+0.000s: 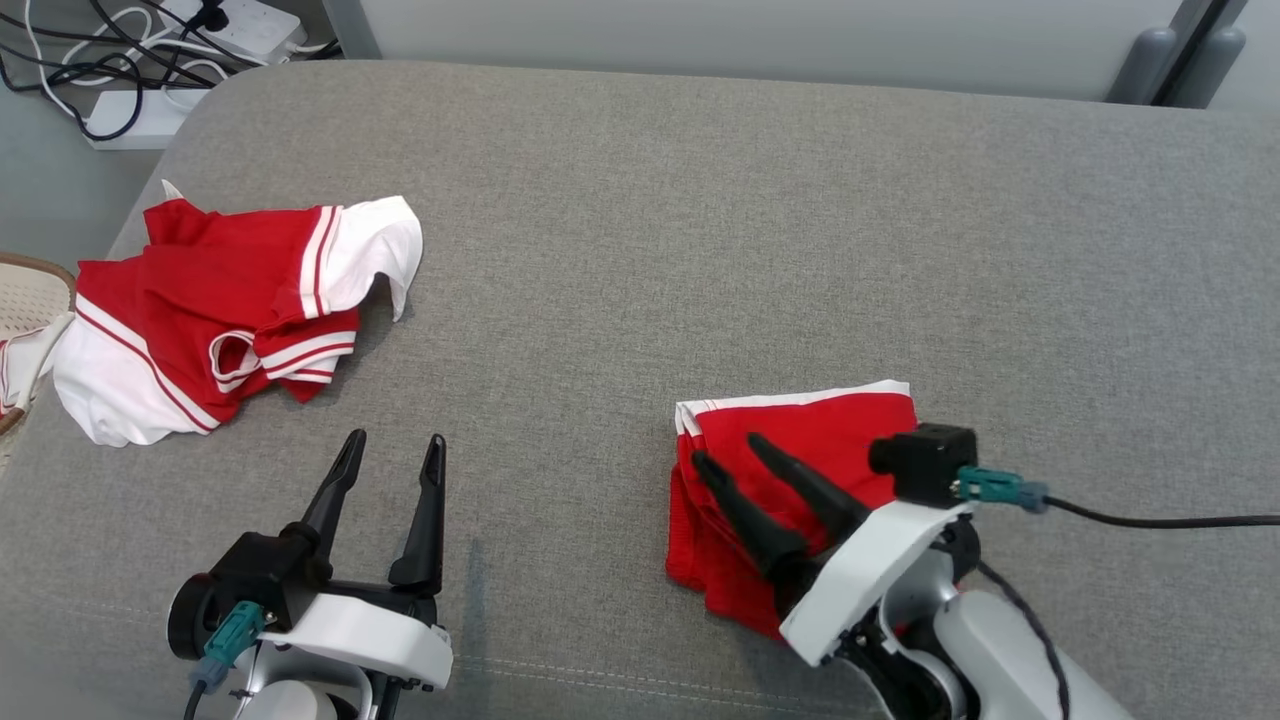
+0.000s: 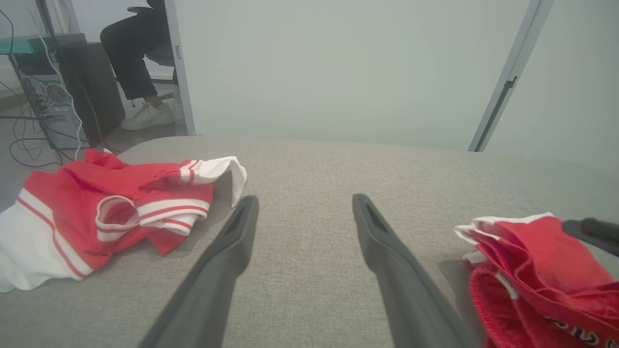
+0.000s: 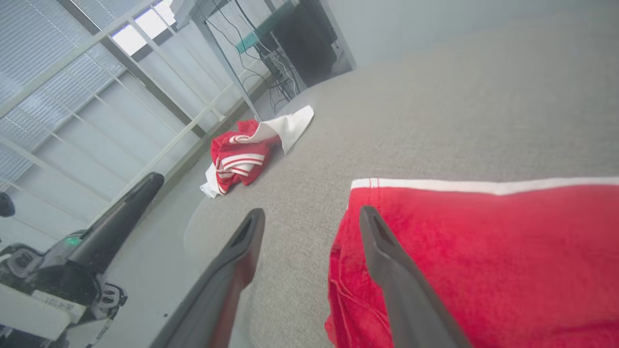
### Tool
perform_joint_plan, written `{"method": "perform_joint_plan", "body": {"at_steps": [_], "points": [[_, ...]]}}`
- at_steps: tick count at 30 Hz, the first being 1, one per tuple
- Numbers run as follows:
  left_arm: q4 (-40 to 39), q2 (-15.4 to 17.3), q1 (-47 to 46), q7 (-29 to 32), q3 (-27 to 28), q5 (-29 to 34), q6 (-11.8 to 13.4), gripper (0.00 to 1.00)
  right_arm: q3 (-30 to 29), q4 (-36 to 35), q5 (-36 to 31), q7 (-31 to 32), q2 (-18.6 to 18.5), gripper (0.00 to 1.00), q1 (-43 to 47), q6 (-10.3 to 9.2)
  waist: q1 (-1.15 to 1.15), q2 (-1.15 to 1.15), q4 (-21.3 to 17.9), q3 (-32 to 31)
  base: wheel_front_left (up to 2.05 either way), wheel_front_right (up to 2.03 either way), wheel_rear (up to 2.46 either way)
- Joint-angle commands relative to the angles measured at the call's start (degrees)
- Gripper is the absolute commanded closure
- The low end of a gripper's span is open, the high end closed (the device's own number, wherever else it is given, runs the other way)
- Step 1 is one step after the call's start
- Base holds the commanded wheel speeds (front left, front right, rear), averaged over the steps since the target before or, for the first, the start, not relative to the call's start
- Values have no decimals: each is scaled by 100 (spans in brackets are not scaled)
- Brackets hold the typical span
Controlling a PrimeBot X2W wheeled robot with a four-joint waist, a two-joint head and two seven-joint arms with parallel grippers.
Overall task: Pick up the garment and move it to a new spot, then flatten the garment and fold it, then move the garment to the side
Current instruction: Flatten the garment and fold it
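A red garment (image 1: 850, 440) with a white stripe lies folded into a small stack on the grey padded surface (image 1: 700, 200), right of centre. My right gripper (image 1: 728, 450) hovers over its left edge, open, with one finger above the red cloth (image 3: 483, 251) and the other above bare grey beside it; the right wrist view shows nothing between the fingers of this gripper (image 3: 312, 212). My left gripper (image 1: 395, 440) stands open over bare surface at the lower left, and the left wrist view shows it (image 2: 304, 200) empty, with the folded garment (image 2: 532, 261) off to its right.
A second, crumpled red-and-white garment (image 1: 230, 310) lies at the surface's left edge. Beside it a woven basket (image 1: 25, 290) stands off the edge. A power strip with cables (image 1: 150, 50) lies on the floor beyond. A seated person's legs (image 2: 135, 53) appear far behind.
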Motion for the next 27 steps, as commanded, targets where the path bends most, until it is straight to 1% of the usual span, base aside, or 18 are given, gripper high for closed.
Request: {"method": "perform_joint_plan", "body": {"at_steps": [1,3,5,6,7,9,13,16,19,27], "points": [[-120,87,-282,-59,235,66,-57,0,-30,-404,192,-306,-79,0,-173,-14,0,0,-27,-10,0,0,0],[-125,80,-279,-59,257,73,-60,0,-282,-664,237,-624,-321,0,-158,-14,0,0,-58,-30,0,0,0],[-131,82,-264,-59,283,80,-60,0,-649,-868,139,-942,-619,0,-84,-14,0,0,-97,-58,0,0,0],[-131,82,-264,-59,283,80,-60,0,-649,-868,139,-942,-619,0,-84,-14,0,0,-97,-58,0,0,0],[-138,94,-240,-59,316,83,-57,0,-1064,-987,-49,-1190,-896,0,53,-14,0,0,-153,-90,0,0,0],[-152,108,-217,-59,348,91,-49,0,-1483,-1032,-343,-1372,-1155,0,224,-14,0,0,-203,-115,0,0,0],[-176,138,-175,-59,417,108,-12,0,-2143,-966,-1063,-1570,-1450,0,599,-14,0,0,-301,-154,0,0,0],[-183,169,-131,-59,478,110,28,0,-2461,-923,-1491,-1681,-1446,0,884,-14,0,0,-377,-189,0,0,0],[-193,222,-69,-59,545,101,59,0,-2603,-862,-1742,-1737,-1352,0,1153,-14,0,0,-451,-249,0,0,0],[-221,343,100,-58,628,82,109,0,-2705,-788,-1936,-1781,-1093,0,1703,-14,0,0,-576,-428,0,0,0]]}}
